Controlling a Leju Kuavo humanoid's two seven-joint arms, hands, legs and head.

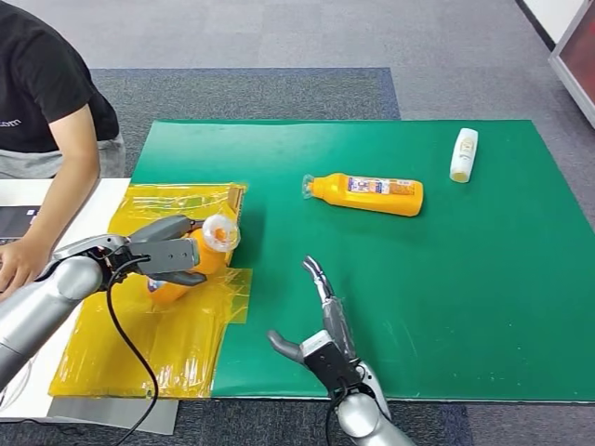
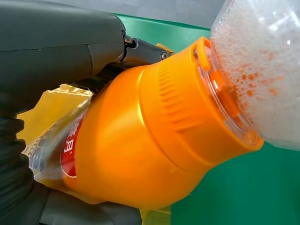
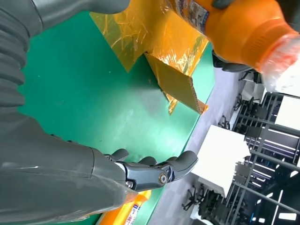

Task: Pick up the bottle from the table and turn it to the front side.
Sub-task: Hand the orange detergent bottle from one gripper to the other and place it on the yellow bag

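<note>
My left hand point(image 1: 165, 255) grips the orange bottle point(image 1: 192, 265) above the table's left edge; my right hand point(image 1: 319, 325) is spread, holding nothing. Turning it, the smooth body could slip from my fingers.

White bottle point(image 1: 463, 154) on green mat point(image 1: 421, 297)

Bottle point(image 2: 141, 140) label part-hidden by hand point(image 2: 53, 51)
</note>
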